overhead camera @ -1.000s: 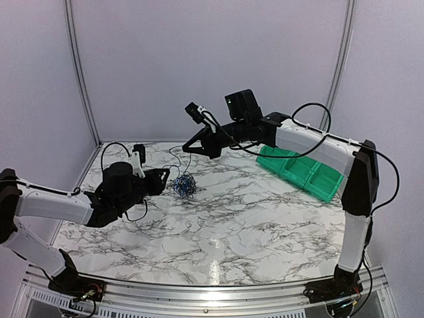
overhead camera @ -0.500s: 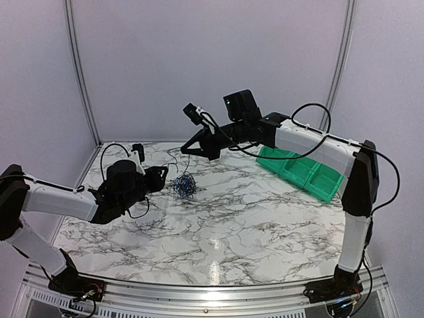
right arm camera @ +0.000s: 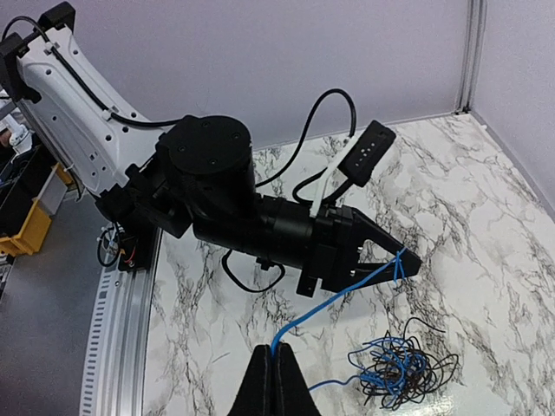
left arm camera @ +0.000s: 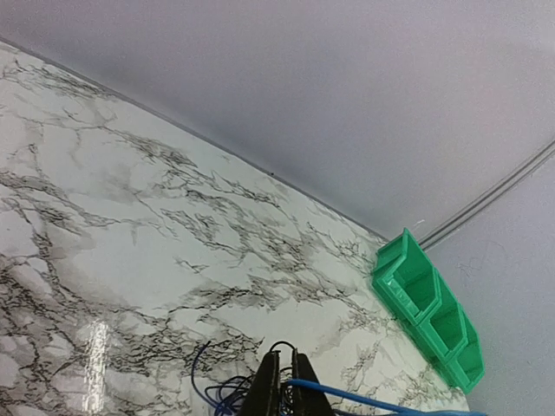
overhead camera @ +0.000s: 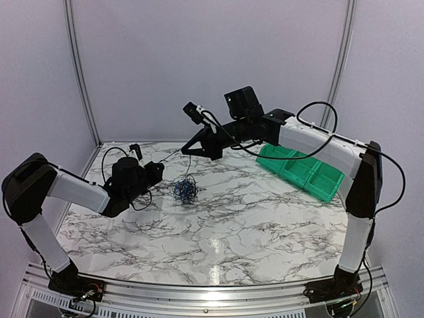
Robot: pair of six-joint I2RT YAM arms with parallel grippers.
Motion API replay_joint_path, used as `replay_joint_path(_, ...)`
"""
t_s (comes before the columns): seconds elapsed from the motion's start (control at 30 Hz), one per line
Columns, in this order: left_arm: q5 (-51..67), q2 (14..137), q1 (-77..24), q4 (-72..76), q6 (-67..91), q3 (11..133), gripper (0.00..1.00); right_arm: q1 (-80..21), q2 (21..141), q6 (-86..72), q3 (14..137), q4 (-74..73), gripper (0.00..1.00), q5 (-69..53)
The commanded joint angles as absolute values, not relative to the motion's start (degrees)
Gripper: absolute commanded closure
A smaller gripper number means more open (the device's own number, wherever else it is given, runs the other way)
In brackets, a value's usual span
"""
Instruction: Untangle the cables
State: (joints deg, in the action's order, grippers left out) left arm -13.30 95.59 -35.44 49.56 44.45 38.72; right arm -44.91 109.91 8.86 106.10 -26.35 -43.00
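— Cables (overhead camera: 185, 189): position?
— Loose wad on the marble-patterned table (overhead camera: 232, 218), towards the far left, lying between the two arms. Just beside the left gripper (overhead camera: 157, 171), below the raised right gripper (overhead camera: 187, 150).
— Orientation, long axis?
— Wad roughly round, no clear long axis. One blue strand (right arm camera: 334, 299) drawn out nearly straight; in the right wrist view, slanting from bottom centre up and right to the left gripper's tip.
— Material, texture, shape?
— Very thin flexible wire, blue and black, in small overlapping loops. Smooth, slightly glossy sheath. Small kink or knot in the blue strand at the left gripper's tip.
— Left jaws?
— Pressed together to a narrow point, pinching the blue strand.
— Right jaws?
— Likewise closed, nipping the upper end of the same strand, held above the table.
— Other items?
— Green bin (overhead camera: 301, 173), hard plastic, open-fronted compartments in a row, at the far right, well apart from the wad. Table top white with grey veining, glossy.
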Motion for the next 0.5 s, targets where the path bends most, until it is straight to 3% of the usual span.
replay_joint_path(0.0, -10.06, 102.61, -33.85, 51.54, 46.53, 41.66, 0.93, -45.24, 105.56, 10.55, 113.12, -28.98, 1.0, -46.64)
replay_joint_path(0.23, -9.04, 108.96, -33.4, 52.56, 49.62, 41.66, 0.81, -44.24, 104.92, 10.81, 120.16, -30.85, 1.0, -50.18)
replay_joint_path(0.47, -7.86, 107.95, -33.31, 52.93, 48.31, 39.94, 0.77, -42.78, 105.53, 10.77, 120.85, -30.69, 1.0, -49.82)
